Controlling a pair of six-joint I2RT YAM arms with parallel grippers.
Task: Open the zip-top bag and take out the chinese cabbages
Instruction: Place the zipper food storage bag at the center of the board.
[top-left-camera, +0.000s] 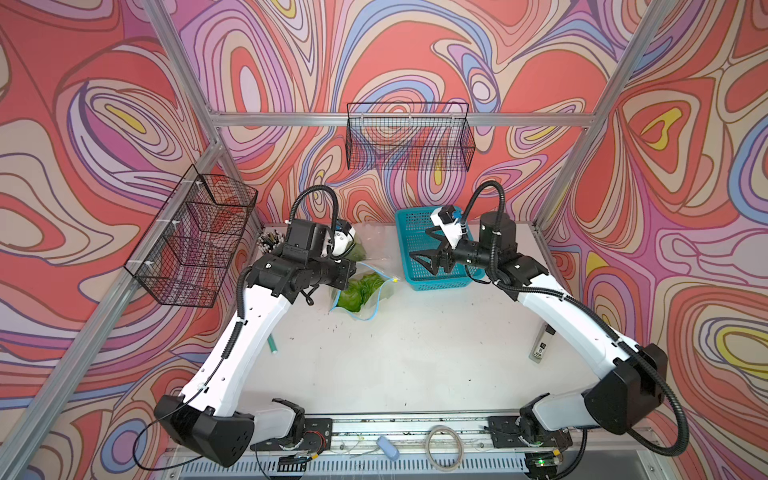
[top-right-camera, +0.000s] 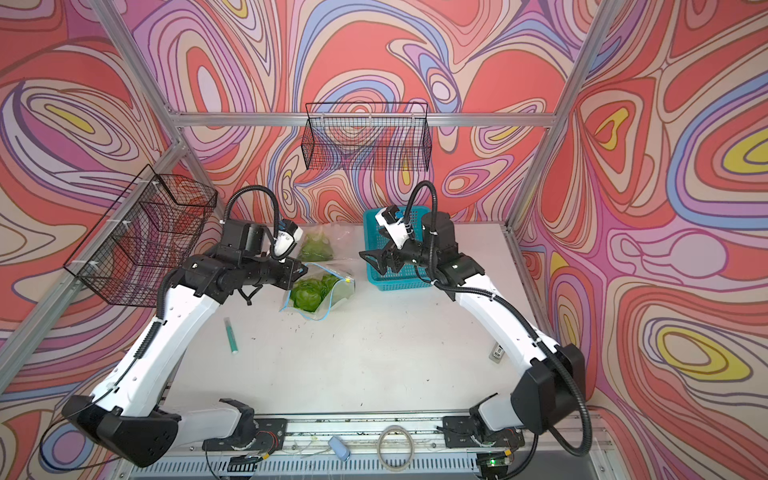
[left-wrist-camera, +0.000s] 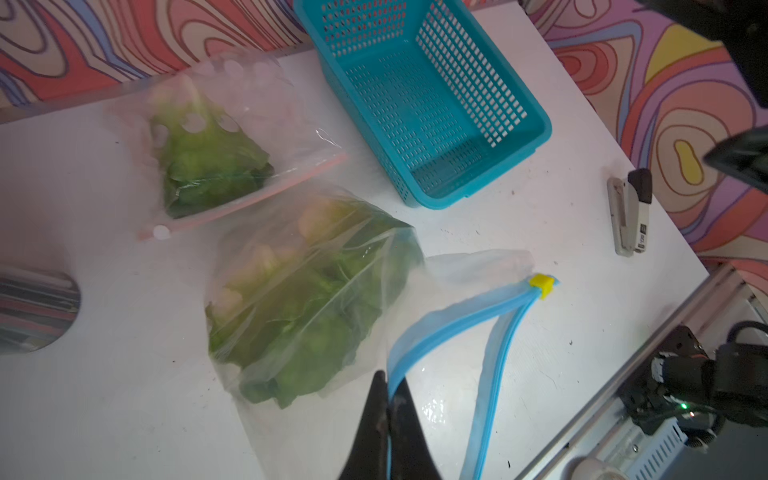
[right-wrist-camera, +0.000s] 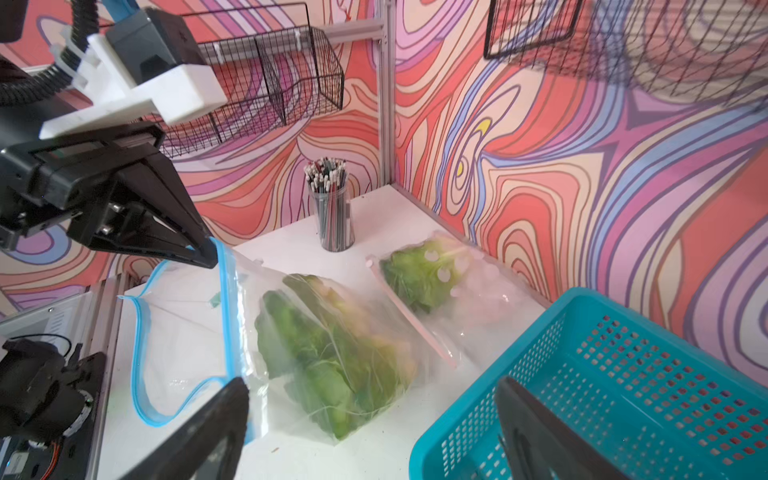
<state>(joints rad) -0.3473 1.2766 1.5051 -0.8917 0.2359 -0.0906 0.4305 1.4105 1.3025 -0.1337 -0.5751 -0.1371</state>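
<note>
**What the views hide or blur**

In both top views the left gripper (left-wrist-camera: 388, 386) is mostly hidden behind its wrist, at 11 o'clock from the middle of the table (top-left-camera: 415, 353); the left wrist view crops its fingers (left-wrist-camera: 370, 424). Crinkled plastic of the zip-top bag (left-wrist-camera: 457, 320) blurs the chinese cabbages (left-wrist-camera: 307, 316), so their count is unclear. The left arm (top-left-camera: 257, 332) half covers the pen cup (top-left-camera: 270, 242) at 10 o'clock. The label on the stapler (left-wrist-camera: 629, 212) is too small to read.

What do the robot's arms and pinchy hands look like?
The left arm and right arm have smooth white shells with chunky black joints. A ribbed black hose loops above each wrist and runs down the shell. The left gripper and right gripper have flat, black, pointed triangular fingers.
</note>
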